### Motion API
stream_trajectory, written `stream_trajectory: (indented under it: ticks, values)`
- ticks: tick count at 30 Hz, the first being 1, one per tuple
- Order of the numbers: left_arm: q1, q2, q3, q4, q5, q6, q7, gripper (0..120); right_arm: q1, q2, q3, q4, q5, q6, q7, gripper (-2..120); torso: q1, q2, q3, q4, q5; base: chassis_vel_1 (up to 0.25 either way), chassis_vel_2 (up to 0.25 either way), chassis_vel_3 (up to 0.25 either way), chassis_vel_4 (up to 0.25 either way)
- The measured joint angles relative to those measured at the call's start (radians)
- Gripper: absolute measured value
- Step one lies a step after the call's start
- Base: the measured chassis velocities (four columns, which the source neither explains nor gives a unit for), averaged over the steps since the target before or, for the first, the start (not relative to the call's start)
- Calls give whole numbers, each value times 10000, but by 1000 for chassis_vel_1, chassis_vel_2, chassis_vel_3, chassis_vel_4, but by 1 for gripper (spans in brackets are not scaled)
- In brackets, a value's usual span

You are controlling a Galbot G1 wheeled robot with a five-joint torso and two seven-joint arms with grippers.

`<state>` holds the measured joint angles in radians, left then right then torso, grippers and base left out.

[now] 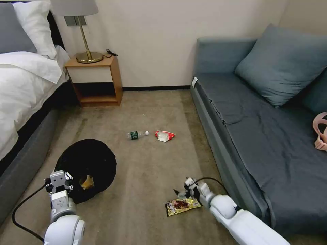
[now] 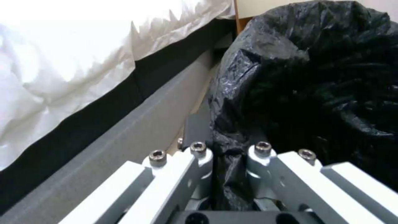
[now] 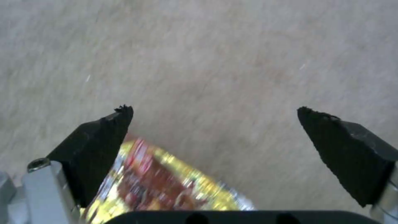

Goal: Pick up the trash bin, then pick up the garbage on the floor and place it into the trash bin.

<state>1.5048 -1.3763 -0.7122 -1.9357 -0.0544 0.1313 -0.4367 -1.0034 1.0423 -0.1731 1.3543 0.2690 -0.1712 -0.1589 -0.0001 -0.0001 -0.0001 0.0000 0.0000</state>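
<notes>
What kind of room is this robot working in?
Most likely a hotel bedroom or guest room: a bed with white linen, a wooden nightstand carrying a brass lamp, and a grey-blue sofa along the carpeted floor.

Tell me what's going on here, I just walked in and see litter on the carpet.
The left gripper is shut on the rim of the round black-bagged trash bin, which holds a brown scrap. The right gripper hangs open just over the gold-brown snack wrapper on the floor beside the grey sofa. A clear bottle with green label and a red-white snack bag lie farther off.
</notes>
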Motion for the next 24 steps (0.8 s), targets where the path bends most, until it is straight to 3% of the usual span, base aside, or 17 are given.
stream_trajectory:
  ticks: [14, 24]
  values:
    - [8, 112, -84, 102, -154, -29, 6, 4, -634, 452, 63, -549, -666, 199, -236, 100, 0, 1, 1, 1, -1, 0, 0, 0, 0]
    - [55, 85, -35, 115, -155, -86, 19, 4, -563, 993, 422, -1668, -1120, 558, -268, 100, 0, 0, 1, 1, -1, 0, 0, 0, 0]
